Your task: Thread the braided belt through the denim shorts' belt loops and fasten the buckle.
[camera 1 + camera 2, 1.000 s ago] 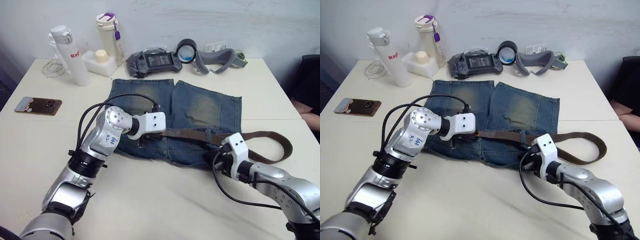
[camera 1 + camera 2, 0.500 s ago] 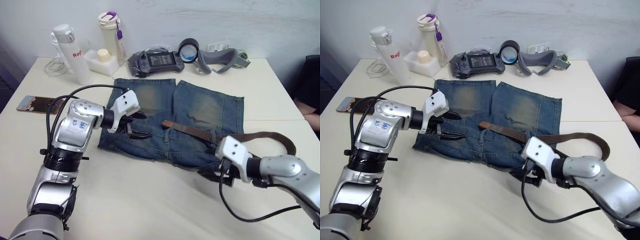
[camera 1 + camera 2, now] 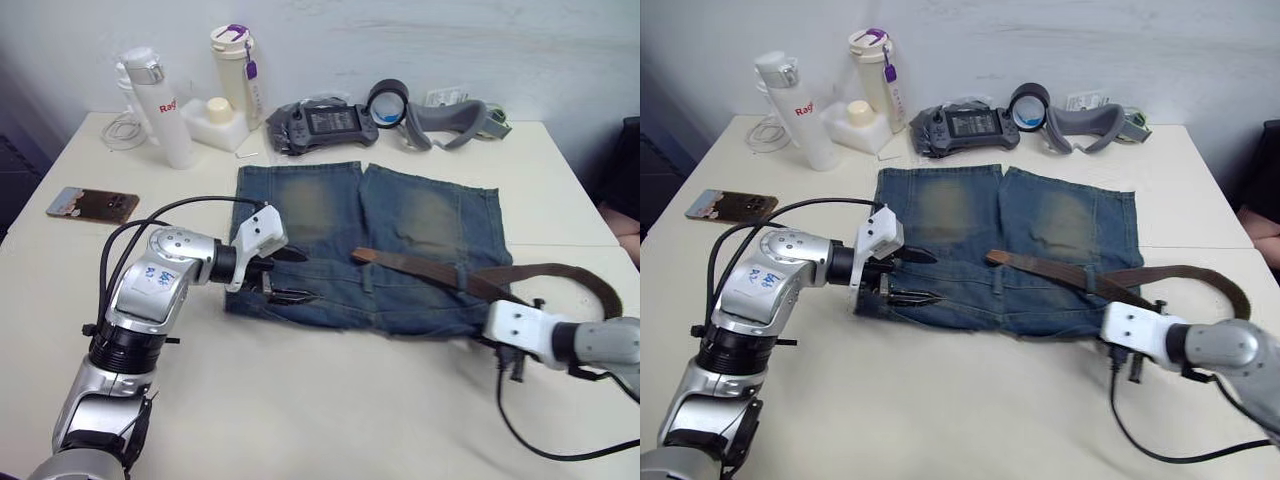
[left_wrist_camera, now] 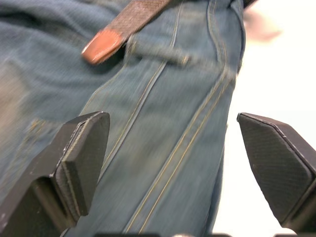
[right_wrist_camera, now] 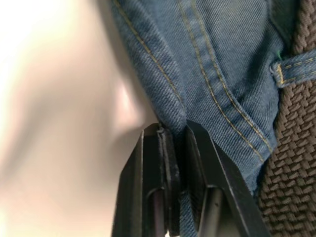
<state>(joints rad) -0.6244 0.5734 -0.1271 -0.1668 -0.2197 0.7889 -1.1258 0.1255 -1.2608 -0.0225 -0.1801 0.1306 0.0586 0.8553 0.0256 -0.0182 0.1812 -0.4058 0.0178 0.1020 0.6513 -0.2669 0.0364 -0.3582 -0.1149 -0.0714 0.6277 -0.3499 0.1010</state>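
The denim shorts point(image 3: 400, 230) lie flat mid-table with the waistband toward me. The braided belt point(image 3: 430, 272) runs through the right-hand belt loops point(image 5: 291, 71). Its leather tip point(image 4: 106, 44) rests near the middle of the waistband, and the rest curls off to the right point(image 3: 590, 285). My left gripper point(image 3: 308, 276) hovers open over the left part of the waistband, short of the tip. At the shorts' right near corner, my right gripper point(image 5: 173, 131) is shut on the waistband edge. The buckle is hidden.
Along the table's back edge stand two bottles point(image 3: 160, 105), a white tub point(image 3: 215, 120), a game console point(image 3: 325, 122), a tape roll point(image 3: 385, 100) and a grey headset point(image 3: 450, 115). A phone point(image 3: 92, 203) lies at the left. Bare tabletop point(image 3: 320, 400) spreads in front of the shorts.
The head camera shifted. My left gripper let go at the belt tip, drew back left and now stands open. My right gripper slid right to the shorts' corner.
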